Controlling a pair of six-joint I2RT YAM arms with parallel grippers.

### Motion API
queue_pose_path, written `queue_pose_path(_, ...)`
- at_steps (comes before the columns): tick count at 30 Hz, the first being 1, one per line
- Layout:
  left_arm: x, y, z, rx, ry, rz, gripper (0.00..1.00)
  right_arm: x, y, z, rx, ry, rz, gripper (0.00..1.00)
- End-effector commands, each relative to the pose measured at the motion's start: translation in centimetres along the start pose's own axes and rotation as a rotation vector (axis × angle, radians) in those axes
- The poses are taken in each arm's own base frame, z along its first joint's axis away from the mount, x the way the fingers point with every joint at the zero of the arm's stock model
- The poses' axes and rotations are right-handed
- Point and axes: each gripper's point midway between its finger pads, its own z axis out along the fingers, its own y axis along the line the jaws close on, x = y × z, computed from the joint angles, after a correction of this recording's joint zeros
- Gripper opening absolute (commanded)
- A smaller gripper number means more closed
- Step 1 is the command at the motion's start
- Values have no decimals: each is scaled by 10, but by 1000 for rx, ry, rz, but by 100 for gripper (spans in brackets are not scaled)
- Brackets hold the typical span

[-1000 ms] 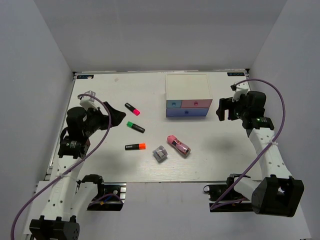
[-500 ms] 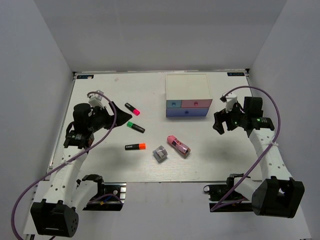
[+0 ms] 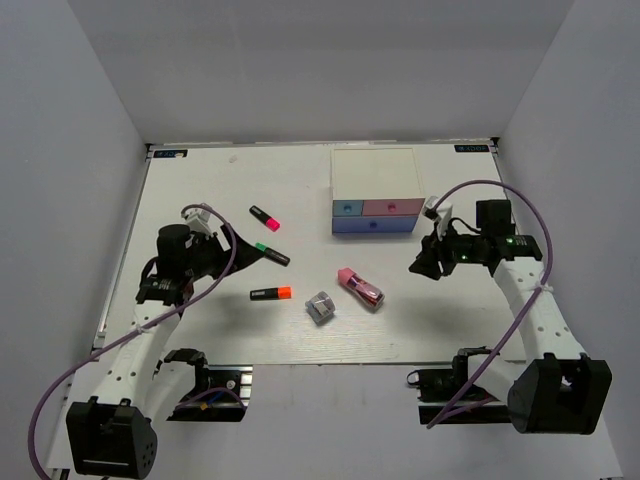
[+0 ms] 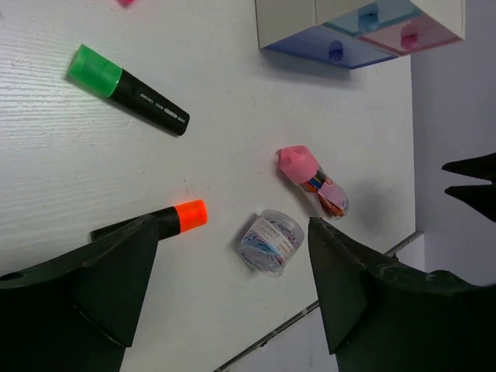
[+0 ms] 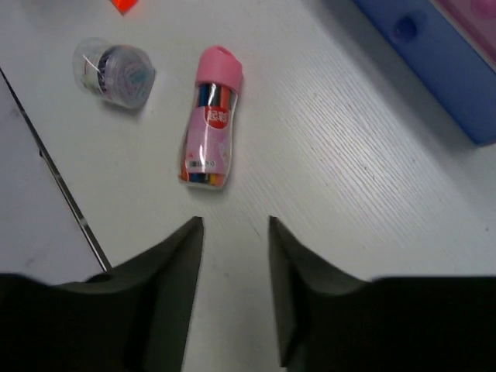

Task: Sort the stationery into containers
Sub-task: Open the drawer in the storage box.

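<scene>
Your left pincer (image 4: 232, 229) stands wide apart and holds nothing. In its wrist view the orange-capped highlighter (image 4: 186, 215) lies at one fingertip, its black body partly hidden behind that finger, so you cannot tell whether they touch. The small clear tub (image 4: 270, 240) of coloured clips shows through the open gap between the fingers, well beyond them on the table (image 3: 200, 180). Further out lies the green-capped highlighter (image 4: 128, 91), well apart from the orange one. The pink-capped highlighter (image 3: 265, 218) lies beyond it, towards the back of the table.

Your right pincer (image 5: 234, 223) is set narrower – a slim gap shows between its fingers, with nothing in it. The pink-capped tube (image 5: 209, 128) lies on its side just ahead of those fingertips, apart from them, with its cap pointing away. The tub lies near it, off to one side.

The white-topped drawer box (image 3: 373, 175) stands at the back, to the right of centre. You can see all three fronts – the small light-blue front (image 3: 347, 208), the pink front (image 3: 393, 207) beside it, and the wide blue-purple front (image 3: 373, 225) below. All the stationery lies on the table, outside the drawers.
</scene>
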Motion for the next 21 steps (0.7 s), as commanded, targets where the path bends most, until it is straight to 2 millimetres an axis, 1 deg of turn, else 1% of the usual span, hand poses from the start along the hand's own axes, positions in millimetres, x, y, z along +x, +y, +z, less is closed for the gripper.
queue_pose_path(1, 2, 4, 0, -16, -17, -9, 85, -29, 5, 15, -58, -108, -19, 39)
queue_pose_path(2, 5, 8, 1, -28, -14, -23, 83, -31, 7, 20, -62, -106, 20, 35)
queue_pose_path(3, 5, 8, 1, -29, -14, -37, 80, -40, 4, 26, -47, -127, 14, 31)
queue_pose_path(4, 7, 9, 2, -28, -14, -46, 76, -47, -3, 30, -17, -144, 27, 28)
queue_pose_path(5, 11, 13, 3, -34, -5, -52, 70, -58, -2, 38, -16, -171, -1, 31)
queue_pose_path(6, 9, 11, 3, -30, -12, -72, 70, -58, -4, 43, -6, -166, 85, 38)
queue_pose_path(7, 12, 13, 4, -34, -6, -85, 69, -71, -12, 47, 21, -203, 65, 49)
queue_pose_path(8, 15, 15, 6, -39, 0, -99, 69, -64, -13, 61, 2, -172, 107, 54)
queue_pose_path(9, 14, 16, 6, -47, -5, -108, 69, -68, -12, 67, -1, -174, 117, 60)
queue_pose_path(10, 14, 16, 6, -47, -5, -119, 69, -76, -13, 71, -3, -197, 177, 68)
queue_pose_path(11, 14, 16, 6, -47, -5, -119, 70, -69, -15, 84, -11, -167, 222, 71)
queue_pose_path(12, 14, 16, 6, -47, -5, -119, 71, -71, -13, 90, -12, -166, 296, 74)
queue_pose_path(13, 14, 16, 6, -47, -5, -129, 71, -76, -17, 93, 4, -181, 347, 74)
queue_pose_path(14, 13, 18, 7, -58, -14, -129, 73, -75, -21, 101, 10, -175, 383, 74)
queue_pose_path(15, 13, 18, 7, -58, -14, -129, 73, -75, -26, 109, 35, -171, 457, 74)
queue_pose_path(17, 14, 21, 7, -73, -13, -134, 73, -76, -30, 118, 57, -164, 578, 74)
queue_pose_path(18, 14, 21, 7, -73, -13, -134, 73, -83, -36, 124, 85, -186, 584, 74)
queue_pose_path(19, 14, 21, 7, -73, -13, -134, 73, -86, -38, 128, 96, -193, 600, 74)
queue_pose_path(20, 19, 24, 7, -83, 0, -142, 73, -99, -40, 129, 92, -227, 634, 74)
queue_pose_path(21, 19, 24, 7, -83, 0, -151, 73, -101, -41, 134, 95, -230, 640, 74)
